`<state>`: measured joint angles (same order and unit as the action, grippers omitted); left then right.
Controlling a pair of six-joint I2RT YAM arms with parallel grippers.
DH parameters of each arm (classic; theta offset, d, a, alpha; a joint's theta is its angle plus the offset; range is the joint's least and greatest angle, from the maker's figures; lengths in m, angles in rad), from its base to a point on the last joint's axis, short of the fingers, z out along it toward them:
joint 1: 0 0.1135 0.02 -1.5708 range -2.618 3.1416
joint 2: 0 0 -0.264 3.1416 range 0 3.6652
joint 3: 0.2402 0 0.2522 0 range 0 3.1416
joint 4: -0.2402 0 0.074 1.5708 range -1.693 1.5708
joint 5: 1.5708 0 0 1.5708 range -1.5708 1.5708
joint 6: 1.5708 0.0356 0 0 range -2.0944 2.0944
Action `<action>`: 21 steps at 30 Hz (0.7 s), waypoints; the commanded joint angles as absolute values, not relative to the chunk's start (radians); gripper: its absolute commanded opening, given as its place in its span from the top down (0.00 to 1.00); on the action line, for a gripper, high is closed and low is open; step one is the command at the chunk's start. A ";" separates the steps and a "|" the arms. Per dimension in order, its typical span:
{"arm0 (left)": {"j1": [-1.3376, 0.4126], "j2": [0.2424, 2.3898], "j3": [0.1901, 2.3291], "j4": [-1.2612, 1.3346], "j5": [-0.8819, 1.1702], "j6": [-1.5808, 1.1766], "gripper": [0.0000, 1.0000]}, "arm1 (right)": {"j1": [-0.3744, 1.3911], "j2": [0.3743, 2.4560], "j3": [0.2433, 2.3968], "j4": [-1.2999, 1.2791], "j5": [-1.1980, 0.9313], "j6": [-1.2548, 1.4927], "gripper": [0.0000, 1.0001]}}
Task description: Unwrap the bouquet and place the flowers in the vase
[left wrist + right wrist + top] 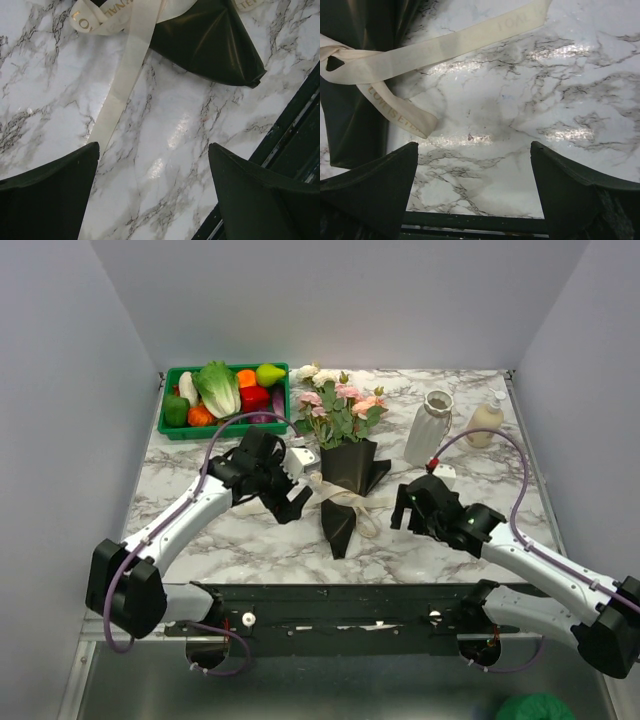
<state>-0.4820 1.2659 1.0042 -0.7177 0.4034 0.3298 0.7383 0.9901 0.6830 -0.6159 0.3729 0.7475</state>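
Currently | left pincer (293, 500) apart | right pincer (402, 508) apart | bouquet (348, 466) between them | vase (428, 428) beyond

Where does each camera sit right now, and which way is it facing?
Top external: above and behind the bases, looking down at the marble table; both arms show, left gripper and right gripper flanking the bouquet.
Left wrist: on the left arm, facing down at marble; the open left fingers frame the bottom.
Right wrist: on the right arm, facing down likewise; the open right fingers show.
Shared: both wrist views catch the cream ribbon and dark wrapping paper.
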 commanded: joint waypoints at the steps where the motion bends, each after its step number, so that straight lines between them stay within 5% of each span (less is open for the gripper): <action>1: -0.518 1.347 0.989 -0.575 0.333 0.356 0.01 | 0.741 0.994 0.780 -0.759 0.489 0.770 0.00; 21: -0.660 1.660 1.009 -0.358 0.094 0.387 0.01 | 0.741 0.910 0.910 -0.920 0.541 0.812 0.00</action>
